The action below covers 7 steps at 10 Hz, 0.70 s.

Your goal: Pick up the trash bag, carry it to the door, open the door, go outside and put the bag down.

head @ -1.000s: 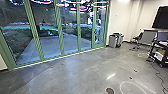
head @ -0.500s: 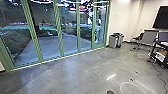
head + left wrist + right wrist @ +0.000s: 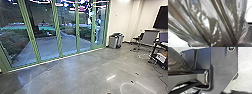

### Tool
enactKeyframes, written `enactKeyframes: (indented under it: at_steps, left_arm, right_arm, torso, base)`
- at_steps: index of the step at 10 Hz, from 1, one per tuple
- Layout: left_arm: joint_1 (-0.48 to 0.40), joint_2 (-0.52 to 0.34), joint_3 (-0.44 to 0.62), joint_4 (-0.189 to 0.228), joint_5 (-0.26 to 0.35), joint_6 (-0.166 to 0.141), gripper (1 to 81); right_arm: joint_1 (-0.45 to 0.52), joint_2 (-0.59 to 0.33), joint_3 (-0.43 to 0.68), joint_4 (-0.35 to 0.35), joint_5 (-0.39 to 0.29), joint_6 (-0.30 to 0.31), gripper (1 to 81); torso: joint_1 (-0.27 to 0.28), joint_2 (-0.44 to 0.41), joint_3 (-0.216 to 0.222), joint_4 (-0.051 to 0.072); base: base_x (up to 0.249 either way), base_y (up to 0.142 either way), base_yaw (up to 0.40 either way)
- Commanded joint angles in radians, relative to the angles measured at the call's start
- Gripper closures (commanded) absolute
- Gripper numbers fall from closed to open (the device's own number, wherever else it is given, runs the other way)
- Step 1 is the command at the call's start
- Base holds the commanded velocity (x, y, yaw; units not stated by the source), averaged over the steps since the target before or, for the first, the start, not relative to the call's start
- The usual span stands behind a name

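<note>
- Your bag [image 3: 205, 22], brown and shiny, hangs or rests close to the left wrist, its film gathered into tight pleats; the right wrist view has it beside the robot's base plate [image 3: 221, 65].
- How far open the left gripper or right gripper is, you cannot tell; the pleats suggest a hold on the left side.
- Ahead, across the floor [image 3: 75, 77], stands the green-framed glass wall [image 3: 59, 30]. Its end leaf [image 3: 99, 27], near the bins [image 3: 116, 41], is probably your door and looks closed; paving [image 3: 50, 47] lies outside.
- Thin film could slip or tear if the load swings as you turn or brake.
- Crowding the base could pinch the bag or snag it on the jointed bar.
- A bulky bag could catch the frame; veering toward the cable [image 3: 158, 75] could foul your wheels.
</note>
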Motion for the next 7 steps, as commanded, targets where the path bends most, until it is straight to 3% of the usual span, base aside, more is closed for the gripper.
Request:
enactKeyframes:
  at_steps: [1, 7]
  left_arm:
    - [-0.047, -0.006, -0.001, 0.0, 0.086, 0.003, 81.1]
    - [-0.047, -0.008, -0.001, 0.0, 0.086, 0.003, 81.1]
  right_arm:
    - [0.047, -0.002, 0.003, -0.004, -0.062, -0.002, 1.0]
    - [0.047, -0.002, 0.003, -0.004, -0.062, -0.002, 1.0]
  torso:
    - [0.0, 0.0, 0.0, 0.0]
    - [0.0, 0.0, 0.0, 0.0]
  base:
    - [0.136, -0.068, 0.0]
    - [0.135, -0.054, 0.0]
